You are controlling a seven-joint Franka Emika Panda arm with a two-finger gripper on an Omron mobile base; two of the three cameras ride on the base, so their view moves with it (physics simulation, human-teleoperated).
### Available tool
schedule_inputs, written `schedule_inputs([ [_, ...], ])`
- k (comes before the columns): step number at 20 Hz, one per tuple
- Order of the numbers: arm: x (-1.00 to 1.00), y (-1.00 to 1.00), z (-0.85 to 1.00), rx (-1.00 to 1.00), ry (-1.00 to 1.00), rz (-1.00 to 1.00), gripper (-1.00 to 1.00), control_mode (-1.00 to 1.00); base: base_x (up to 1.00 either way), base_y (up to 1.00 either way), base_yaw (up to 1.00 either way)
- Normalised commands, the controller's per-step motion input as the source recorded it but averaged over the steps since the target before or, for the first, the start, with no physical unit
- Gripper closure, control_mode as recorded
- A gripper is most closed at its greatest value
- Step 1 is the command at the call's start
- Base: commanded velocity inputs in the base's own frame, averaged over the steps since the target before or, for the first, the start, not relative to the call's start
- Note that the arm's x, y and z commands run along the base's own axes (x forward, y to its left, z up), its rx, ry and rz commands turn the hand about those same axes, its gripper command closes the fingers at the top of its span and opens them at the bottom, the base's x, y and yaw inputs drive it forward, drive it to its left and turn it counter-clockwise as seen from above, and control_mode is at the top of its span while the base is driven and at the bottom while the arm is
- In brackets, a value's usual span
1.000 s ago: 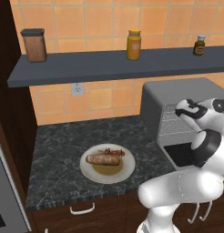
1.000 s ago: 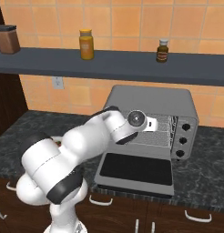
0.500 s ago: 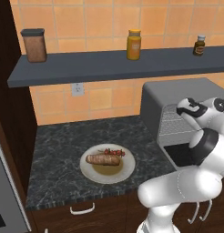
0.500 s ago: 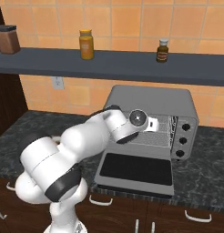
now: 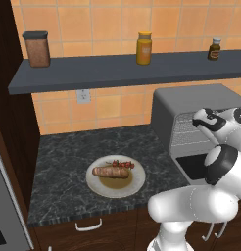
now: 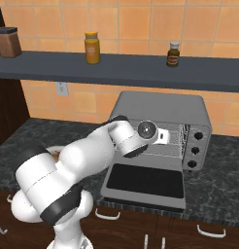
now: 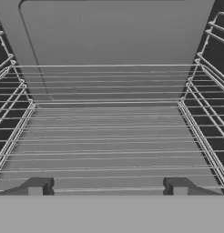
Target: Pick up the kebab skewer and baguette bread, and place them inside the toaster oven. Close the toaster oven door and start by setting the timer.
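The gripper (image 7: 107,187) stood with its jaws spread wide and nothing between them, its two dark fingertips (image 7: 37,185) rising at the bottom of the hand view over a bare wire rack (image 7: 109,136). The hand pointed straight into the cavity of the toaster oven (image 6: 162,114), with the grey back wall ahead and the rack guides running along both sides. From the right base view the wrist sat at the oven's mouth, above the toaster oven door (image 6: 145,181), which lay folded down flat toward the counter edge (dark glass facing up). Three small knobs (image 6: 195,151) ran down the oven's right side.

Well to the left on the dark speckled counter (image 5: 68,157), a white plate (image 5: 135,184) held the baguette bread (image 5: 110,171) and, just behind it, the kebab skewer (image 5: 121,164); both were apart from the arm. On the shelf (image 5: 93,73) above stood a brown canister (image 5: 37,48), a yellow jar (image 5: 144,48) and a small dark bottle (image 5: 215,49).
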Motion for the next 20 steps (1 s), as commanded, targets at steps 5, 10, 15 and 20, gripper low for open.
schedule_inputs([
  [5, -0.46, -0.01, -0.62, 0.0, 0.08, 0.0, -1.0, -1.0, 0.0, 0.0, 0.0],
  [10, -0.48, -0.04, -0.7, 0.0, 0.1, 0.0, -1.0, -1.0, 0.0, 0.0, 0.0],
  [15, -0.6, -0.07, -0.82, 0.0, 0.07, 0.0, -1.0, -1.0, 0.0, 0.0, 0.0],
  [20, -0.7, -0.05, -0.87, 0.0, 0.04, 0.0, -1.0, -1.0, 0.0, 0.0, 0.0],
])
